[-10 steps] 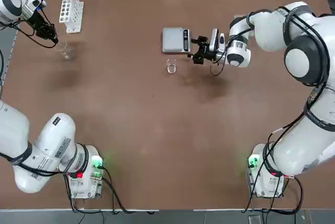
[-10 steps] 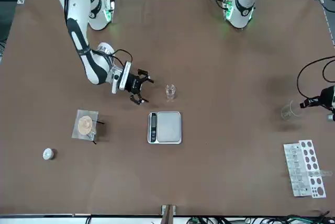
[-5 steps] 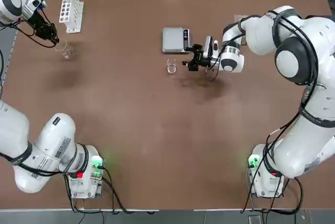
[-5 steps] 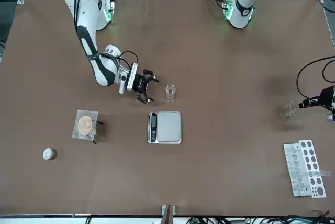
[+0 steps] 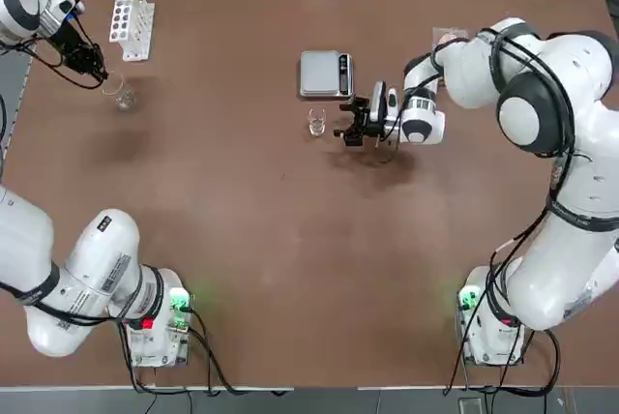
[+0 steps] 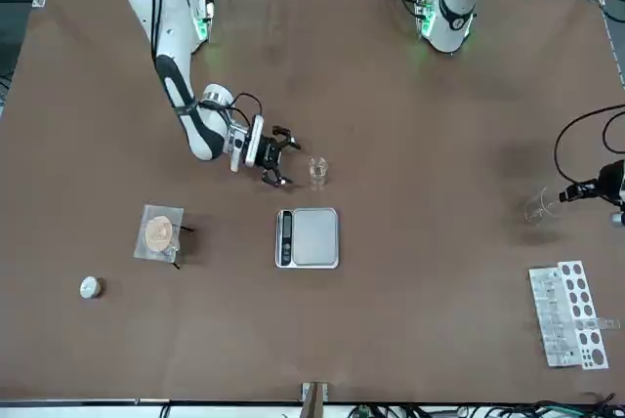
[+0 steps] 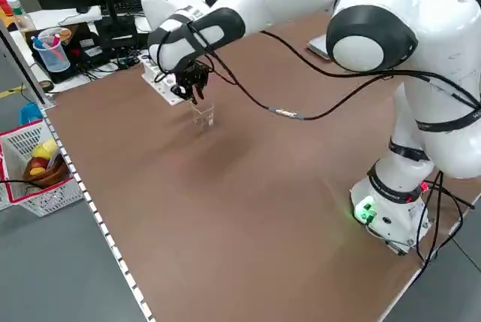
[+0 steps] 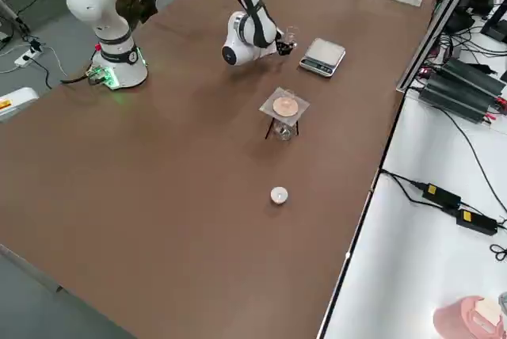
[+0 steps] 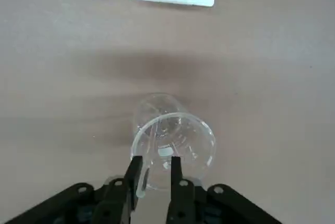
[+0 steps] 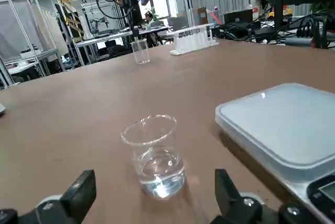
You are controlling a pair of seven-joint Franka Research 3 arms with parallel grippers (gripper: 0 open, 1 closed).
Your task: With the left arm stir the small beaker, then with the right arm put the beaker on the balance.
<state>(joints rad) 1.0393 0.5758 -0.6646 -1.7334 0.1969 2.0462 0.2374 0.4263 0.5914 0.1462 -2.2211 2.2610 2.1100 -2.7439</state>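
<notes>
The small beaker point(image 5: 316, 122) point(image 6: 317, 171) stands upright on the table with a little clear liquid, just in front of the balance point(image 5: 325, 73) point(image 6: 309, 237). My right gripper point(image 5: 345, 122) point(image 6: 280, 155) is low and level beside it, open, a short gap away. In the right wrist view the beaker point(image 10: 155, 155) sits ahead between the spread fingers point(image 10: 78, 195), untouched, with the balance point(image 10: 293, 130) to the right of it. My left gripper point(image 5: 97, 71) hovers at the table's far left over a larger glass vessel point(image 5: 123, 97) point(image 9: 172, 148), its fingers point(image 9: 132, 174) slightly apart around a thin glass rod point(image 9: 143, 179).
A white test tube rack point(image 5: 132, 19) point(image 6: 566, 325) stands behind the larger vessel. On the right arm's side lie a gauze mat on a tripod and a small white round object point(image 6: 90, 287). Cables run along the far edge.
My right gripper has swung away from the balance's side and slid toward the small beaker, ending close beside it. The left gripper has hardly moved.
</notes>
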